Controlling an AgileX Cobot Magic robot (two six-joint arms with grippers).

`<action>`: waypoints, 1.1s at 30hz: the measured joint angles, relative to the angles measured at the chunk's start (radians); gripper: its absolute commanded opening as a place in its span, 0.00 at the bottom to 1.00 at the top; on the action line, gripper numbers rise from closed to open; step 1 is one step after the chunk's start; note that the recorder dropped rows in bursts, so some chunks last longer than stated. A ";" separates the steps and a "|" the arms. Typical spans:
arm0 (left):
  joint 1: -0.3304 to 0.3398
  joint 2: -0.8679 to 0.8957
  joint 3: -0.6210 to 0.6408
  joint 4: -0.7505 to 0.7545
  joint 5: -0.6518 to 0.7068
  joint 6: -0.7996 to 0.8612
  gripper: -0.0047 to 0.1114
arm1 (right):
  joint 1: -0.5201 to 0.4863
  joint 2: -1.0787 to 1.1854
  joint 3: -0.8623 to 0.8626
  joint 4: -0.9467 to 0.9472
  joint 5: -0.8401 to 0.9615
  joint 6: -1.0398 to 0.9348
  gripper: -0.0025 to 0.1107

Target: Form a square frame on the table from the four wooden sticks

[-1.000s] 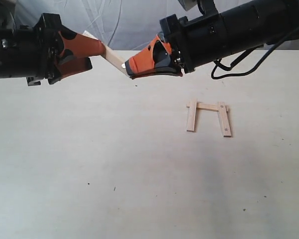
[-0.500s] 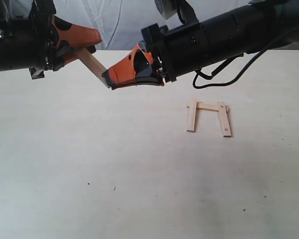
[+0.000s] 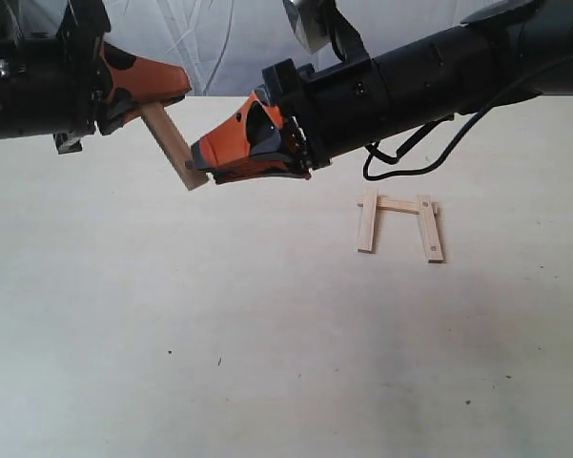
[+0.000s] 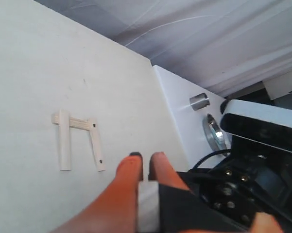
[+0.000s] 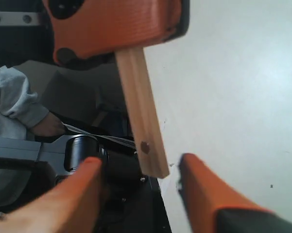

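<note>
Cream table, white drape behind. Three sticks: U-shape, tabletop's right half. Fourth stick: aloft nr far edge, clamped in left gripper. Right gripper: jaws apart, straddling stick's free end.

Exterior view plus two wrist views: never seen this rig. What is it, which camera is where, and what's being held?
This is a robot with two arms, each ending in an orange two-fingered pincer. The wide picture comes from a camera off the arms. The other two come from a camera on each wrist, looking along that arm's pincer.

On the table lie three wooden sticks, forming three sides of a square with one side open. The left pincer is shut on the fourth stick and holds it in the air. The right pincer is open. The right wrist view shows its fingers on either side of that stick's free end, not gripping it.
</note>
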 measured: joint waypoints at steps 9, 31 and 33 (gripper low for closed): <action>0.000 0.000 0.000 0.187 -0.134 -0.118 0.04 | 0.023 -0.016 -0.049 -0.084 -0.130 0.007 0.49; 0.000 0.000 0.039 0.240 -0.142 -0.205 0.04 | 0.305 -0.023 -0.089 -0.377 -0.651 0.195 0.58; 0.000 0.000 0.039 0.240 -0.140 -0.207 0.04 | 0.305 -0.021 -0.089 -0.359 -0.651 0.195 0.58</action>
